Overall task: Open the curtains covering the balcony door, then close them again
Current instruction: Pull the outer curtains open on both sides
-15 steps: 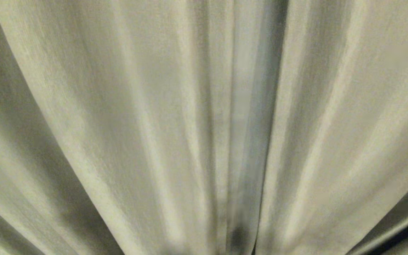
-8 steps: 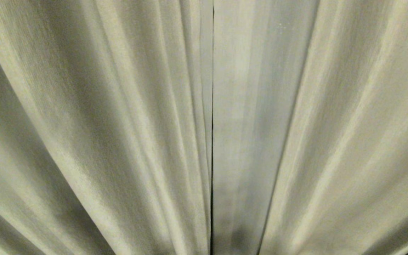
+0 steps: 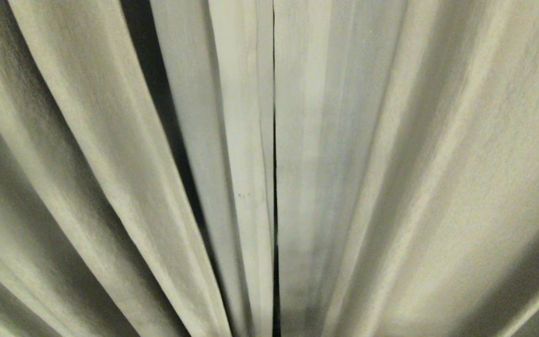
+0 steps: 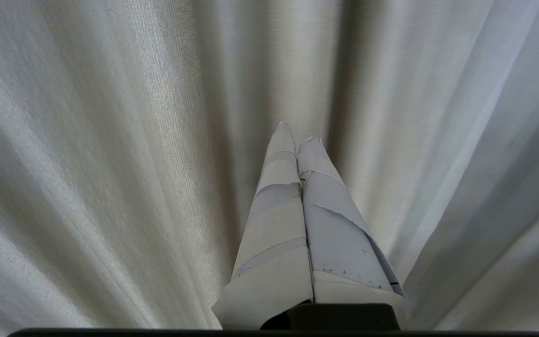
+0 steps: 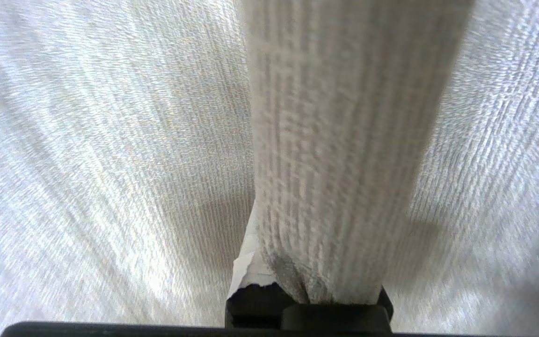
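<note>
A dark gap has opened upper left between the curtains' [image 3: 110, 140] folds; the right gripper [image 5: 307, 285] pinches a vertical fold, the left gripper [image 4: 297, 140] is closed and empty.

Curtains fill my sight, and most else lies behind them.

From my head, the curtains [image 3: 391, 164] run off every edge, so I cannot see their tops, hems or outer sides. The thin dark slit [image 3: 274, 187] where the two panels meet is too narrow to tell what stands behind it, and the dark hollow [image 3: 157, 93] between folds on my left shows nothing inside. Neither of my arms appears in that view. At my right wrist, a fold of cloth [image 5: 339, 140], blurred, lies over my right gripper [image 5: 251, 271], hiding nearly all of it but a scrap of white wrapping. My left gripper [image 4: 297, 138] is cut off at its base by the picture's edge.
</note>
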